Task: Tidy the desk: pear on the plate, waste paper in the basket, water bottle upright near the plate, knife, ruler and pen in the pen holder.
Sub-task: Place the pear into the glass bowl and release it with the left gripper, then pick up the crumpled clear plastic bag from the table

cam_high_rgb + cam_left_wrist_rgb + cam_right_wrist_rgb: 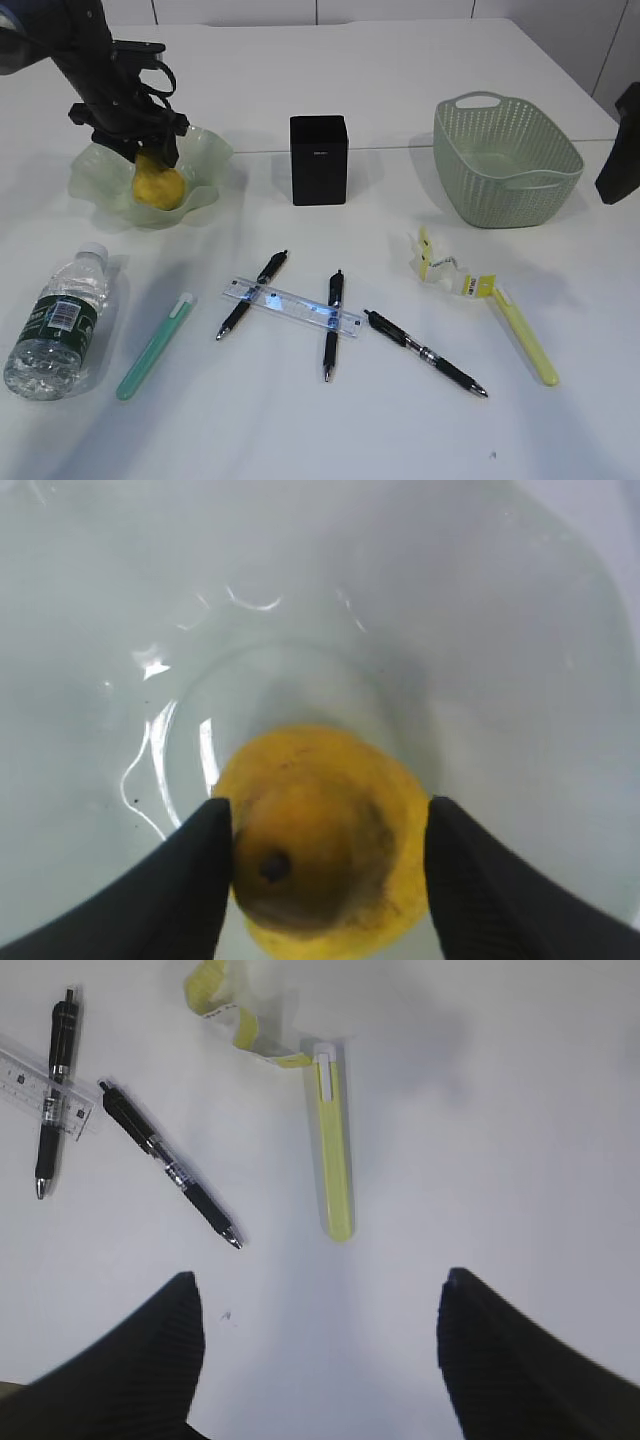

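Yellow pear with dark stem end, in pale green ruffled plate, upper left of frame, left gripper jaws flanking it, whether clamped unclear, right gripper apart, white seamed surface, pale wall behind.

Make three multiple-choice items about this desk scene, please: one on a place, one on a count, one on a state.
1. Where is the pear?
A. in the plate
B. in the basket
C. beside the pen holder

2. How many black pens lie on the desk?
A. one
B. three
C. five

3. How is the water bottle?
A. upright
B. lying on its side
C. inside the basket

Answers:
1 A, the left tool is around the pear inside the wavy green dish.
2 B, three black pens lie near the ruler.
3 B, it lies flat at the front left.
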Controlling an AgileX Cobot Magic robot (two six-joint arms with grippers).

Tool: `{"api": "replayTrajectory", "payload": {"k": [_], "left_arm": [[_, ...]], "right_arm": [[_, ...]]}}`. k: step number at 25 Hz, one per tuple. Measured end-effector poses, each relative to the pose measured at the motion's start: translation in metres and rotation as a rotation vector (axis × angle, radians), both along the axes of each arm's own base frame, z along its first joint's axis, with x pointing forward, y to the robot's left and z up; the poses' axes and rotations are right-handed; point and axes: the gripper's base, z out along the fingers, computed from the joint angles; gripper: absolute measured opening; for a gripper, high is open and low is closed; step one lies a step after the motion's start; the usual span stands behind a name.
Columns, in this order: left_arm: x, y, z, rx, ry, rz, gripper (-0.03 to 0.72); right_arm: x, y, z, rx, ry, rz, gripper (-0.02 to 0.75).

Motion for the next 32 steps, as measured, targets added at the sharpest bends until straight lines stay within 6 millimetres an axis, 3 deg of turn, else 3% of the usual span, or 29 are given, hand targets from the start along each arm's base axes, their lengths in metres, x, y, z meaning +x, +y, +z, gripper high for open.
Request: {"api": "replayTrajectory", "payload": {"k": [7,14,19,23,28,32], "left_arm": [[0.000,0.000,0.004,-0.016,-0.007,0.029,0.494],[-0.010,0.007,0.047,-0.021,-0.055,0.039,0.496],[-0.028,0.015,0.086,-0.017,-0.033,0.043,0.496],[-0.048,0.019,0.130,-0.021,-0.079,0.045,0.496],[-0.079,0.023,0.195,-0.040,-0.208,0.048,0.496],[-0.102,0.025,0.231,-0.051,-0.280,0.049,0.496]], "right_arm": [[0.000,0.000,0.000,0.000,0.000,0.000,0.566],[0.001,0.003,0.000,0.030,-0.003,0.018,0.566],[0.013,0.012,-0.011,0.132,0.004,0.058,0.566],[0.030,0.025,-0.030,0.203,0.010,0.129,0.566],[0.049,0.046,-0.052,0.148,0.014,0.290,0.566],[0.068,0.058,-0.061,0.075,-0.007,0.393,0.566]]}}
